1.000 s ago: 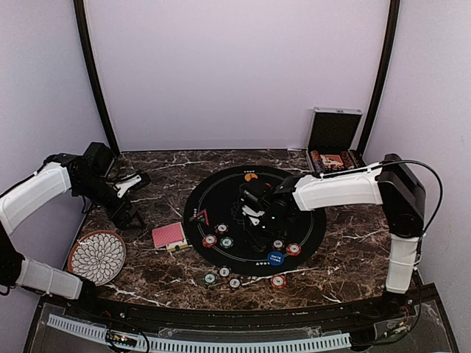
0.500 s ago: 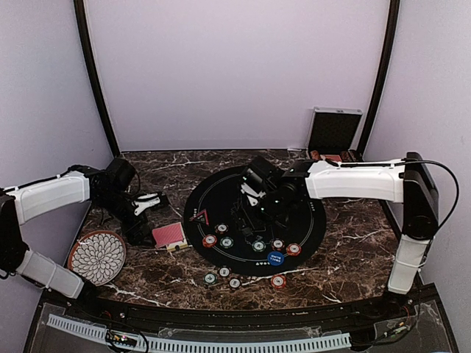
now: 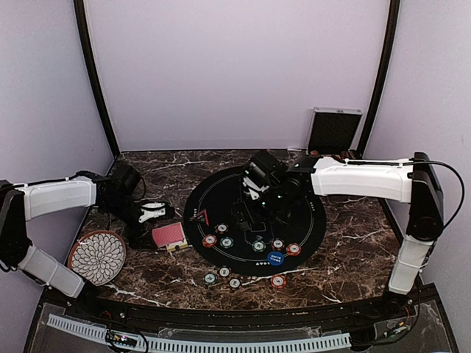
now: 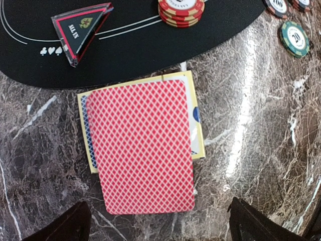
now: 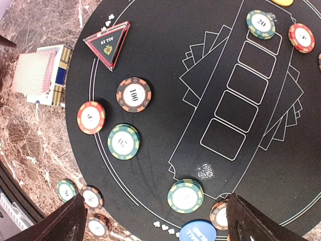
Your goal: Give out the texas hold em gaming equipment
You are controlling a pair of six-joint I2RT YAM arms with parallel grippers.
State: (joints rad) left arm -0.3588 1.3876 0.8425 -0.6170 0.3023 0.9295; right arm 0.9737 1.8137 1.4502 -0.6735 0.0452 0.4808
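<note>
Both spread wide: left claw (image 4: 161, 225) over red-backed cards (image 4: 140, 145) atop a yellow box (image 4: 199, 143), right claw (image 5: 155, 217) over black mat (image 5: 165, 75).

I am looking down on a glossy, smooth marbled table (image 4: 261, 125). The black mat (image 5: 165, 60) is showing matt, the red-backed cards (image 4: 143, 145) smooth and papery.

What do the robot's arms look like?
The left arm and right arm have smooth white shells with black joints. A thin black cable loops along the right one. Each ends in two black fingers.
</note>
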